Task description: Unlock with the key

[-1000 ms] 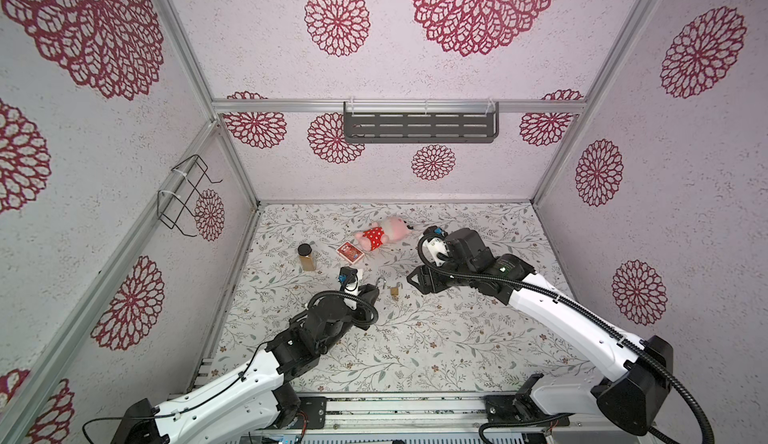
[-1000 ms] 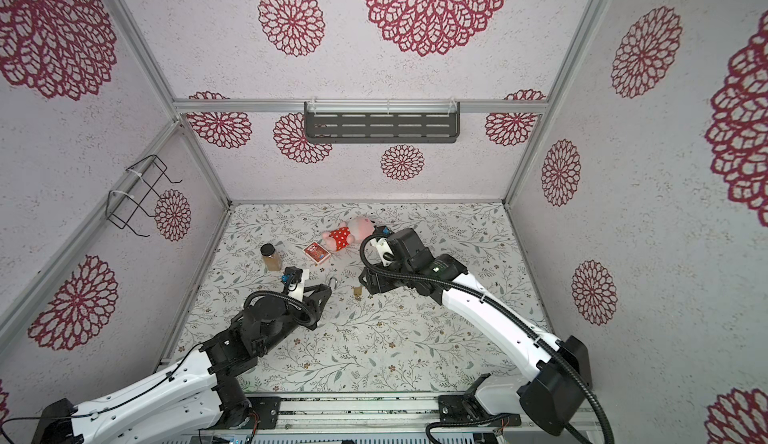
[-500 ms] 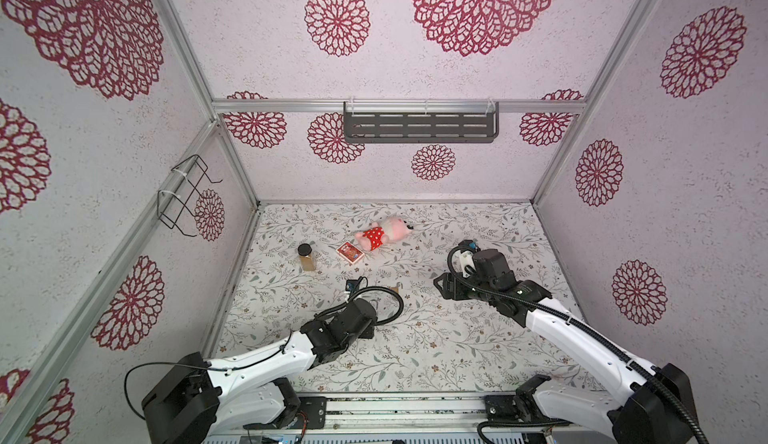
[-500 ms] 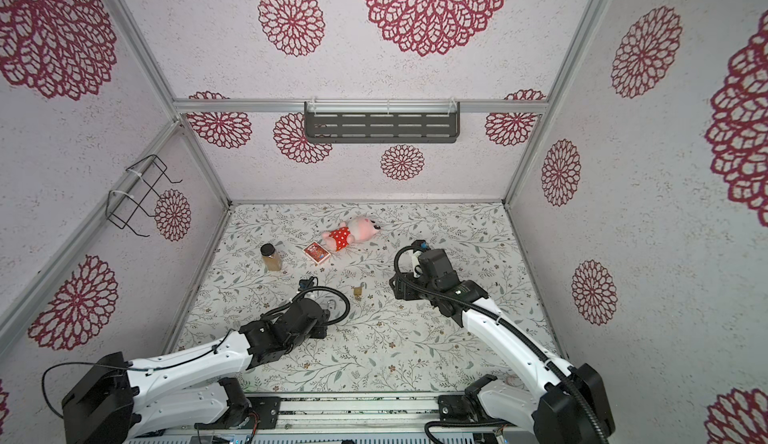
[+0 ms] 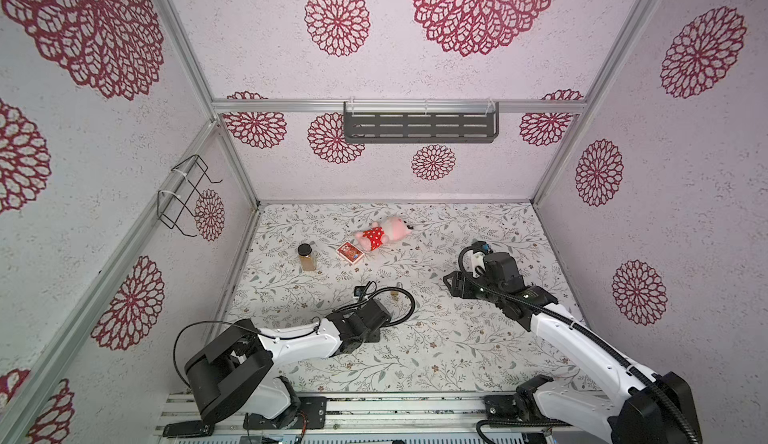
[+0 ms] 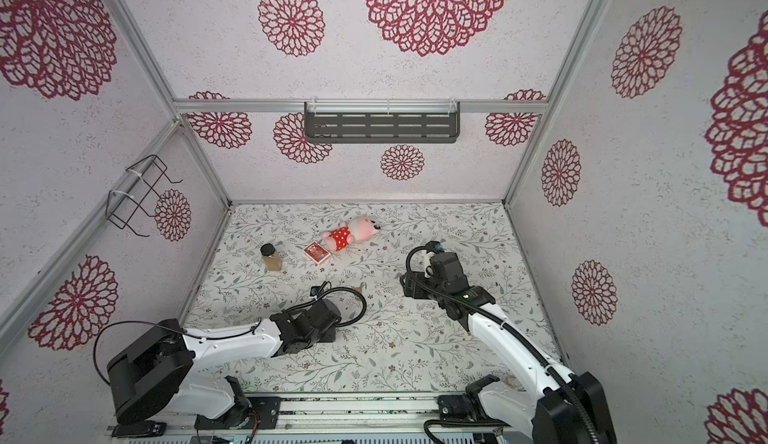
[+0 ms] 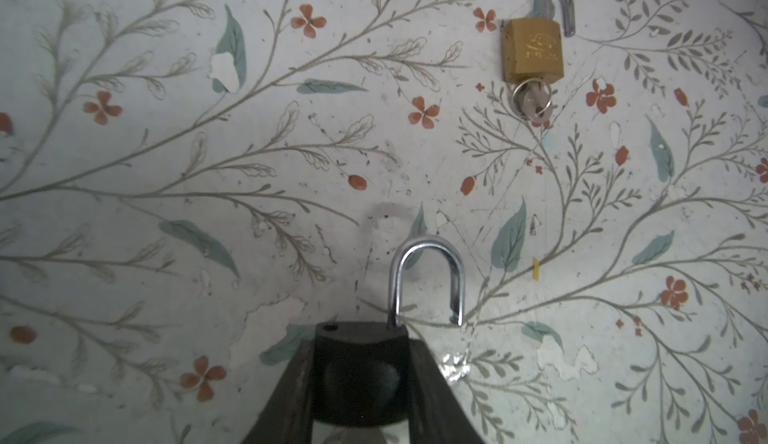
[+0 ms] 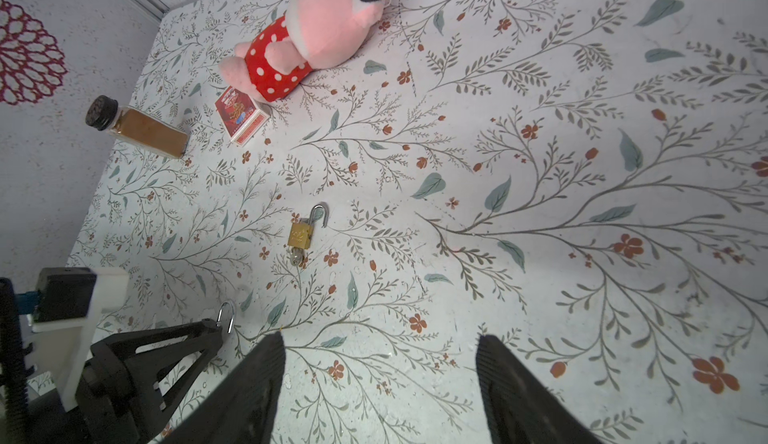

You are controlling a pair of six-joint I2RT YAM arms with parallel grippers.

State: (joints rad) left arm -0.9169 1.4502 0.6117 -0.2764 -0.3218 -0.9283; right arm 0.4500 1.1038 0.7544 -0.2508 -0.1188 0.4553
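A brass padlock (image 7: 533, 49) lies flat on the floral table, its silver shackle swung open and a key (image 7: 533, 99) with a ring stuck in its keyhole. It also shows as the brass padlock (image 8: 300, 234) in the right wrist view, and small in both top views (image 5: 394, 294) (image 6: 358, 289). My left gripper (image 7: 361, 350) is shut on a black padlock (image 7: 359, 379), whose open shackle (image 7: 426, 280) points toward the brass one from a short distance. The left gripper (image 5: 384, 311) sits low near the table's middle. My right gripper (image 8: 380, 379) (image 5: 451, 286) is open and empty, to the right of both locks.
A pink plush toy (image 5: 384, 232), a red card box (image 5: 350, 252) and a spice bottle (image 5: 306, 257) stand toward the back left. A dark shelf (image 5: 419, 122) hangs on the back wall and a wire rack (image 5: 187, 197) on the left wall.
The right gripper has pulled back to the right, away from the brass padlock. The left arm has dropped lower, the black padlock still held.
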